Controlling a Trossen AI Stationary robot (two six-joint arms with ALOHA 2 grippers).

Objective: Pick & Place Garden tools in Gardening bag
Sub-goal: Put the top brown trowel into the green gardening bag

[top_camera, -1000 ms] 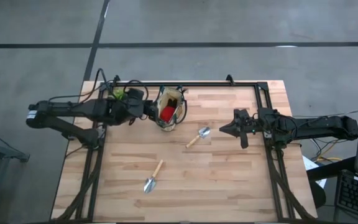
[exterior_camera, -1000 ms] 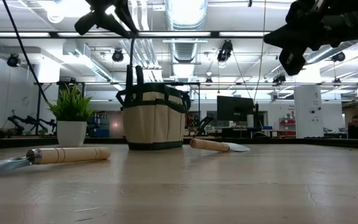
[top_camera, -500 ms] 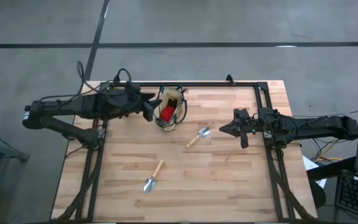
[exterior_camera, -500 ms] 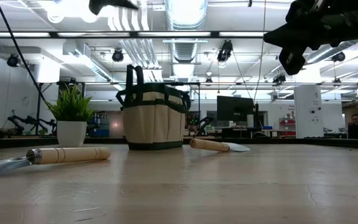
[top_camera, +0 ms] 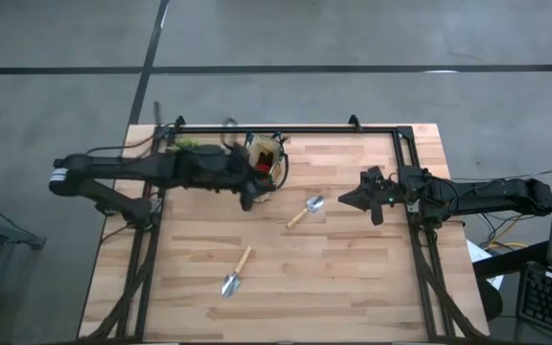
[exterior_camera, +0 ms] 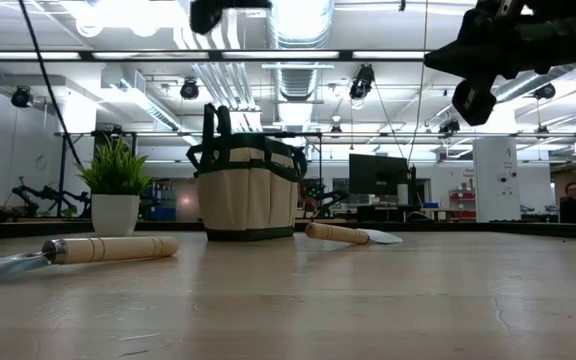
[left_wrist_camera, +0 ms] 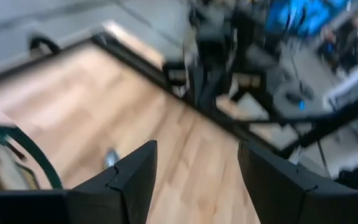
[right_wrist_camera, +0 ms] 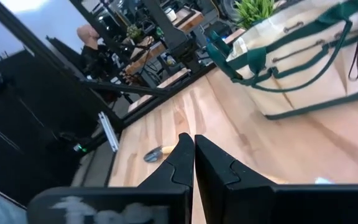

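The beige gardening bag (top_camera: 268, 165) with dark trim stands at the table's far middle, with a red item (top_camera: 269, 156) inside; it also shows in the low view (exterior_camera: 248, 195) and the right wrist view (right_wrist_camera: 303, 62). One trowel (top_camera: 305, 210) lies to the right of the bag, and another trowel (top_camera: 237, 272) lies nearer the front. My left gripper (top_camera: 249, 199) hovers open and empty above the table at the bag's near-left side (left_wrist_camera: 197, 180). My right gripper (top_camera: 341, 200) is shut and empty, raised right of the first trowel (right_wrist_camera: 194, 155).
A small green potted plant (top_camera: 184, 146) stands left of the bag at the far edge (exterior_camera: 115, 190). A black frame rail (top_camera: 353, 128) runs along the table's far and side edges. Bare wood lies at the table's near right (top_camera: 372, 278).
My left gripper has risen from beside the bag's left side and swung toward the table's right and near edge, now above the bag's near-left corner. The bag and both trowels have stayed in place.
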